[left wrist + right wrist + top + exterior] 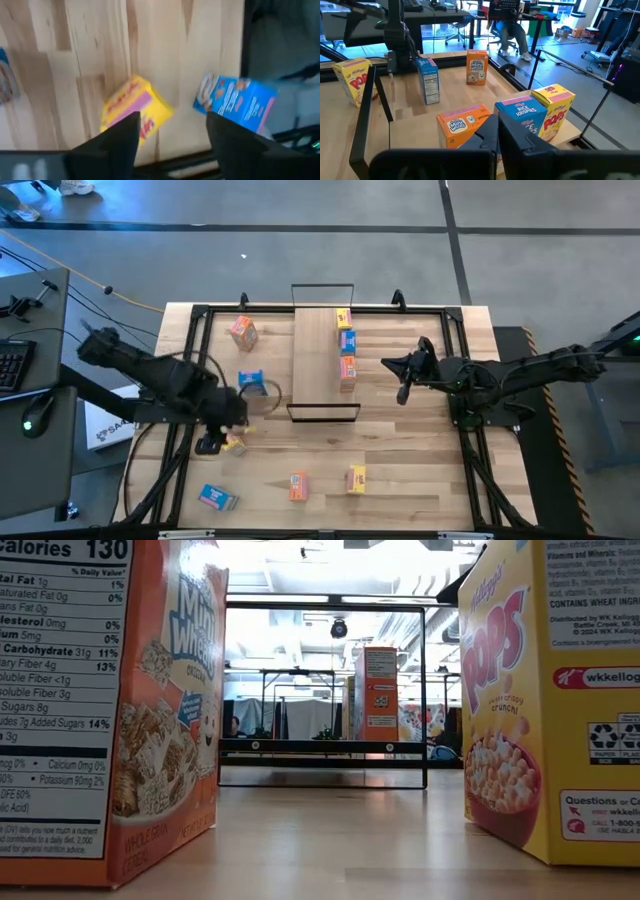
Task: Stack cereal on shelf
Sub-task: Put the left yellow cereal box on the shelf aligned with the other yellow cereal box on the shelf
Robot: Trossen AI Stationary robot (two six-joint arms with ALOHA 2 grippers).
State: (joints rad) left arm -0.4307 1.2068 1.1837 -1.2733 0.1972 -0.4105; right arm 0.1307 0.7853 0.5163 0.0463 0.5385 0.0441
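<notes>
Nearest the front edge of the tabletop [400, 480] lay three cereal boxes: a blue box [217, 498], an orange box [298, 486] and a yellow box [356, 479]. They were well apart from the shelf [318, 360].

A little farther in, the left gripper [222, 443] hung well above a small yellow box [134, 107] that lay tilted on the wood. Its fingers [116, 140] stood about half open, still well clear of the box, and they held nothing. Another blue box [251, 381] stood just behind, and an orange one [243, 332] stood farther back.

In the middle was the shelf, a long light board with black wire loops at both ends. Three boxes stood in a row along its right side: orange [347, 369], blue [346, 341] and yellow [343, 317].

The right gripper [405, 390] waited just beside the shelf, its fingers [492, 137] shut tight on nothing.

It looked like the step was picking up the small yellow box. Next, the left fingers would likely need to close on it, lift it, and carry it over to a bare spot on the shelf.
</notes>
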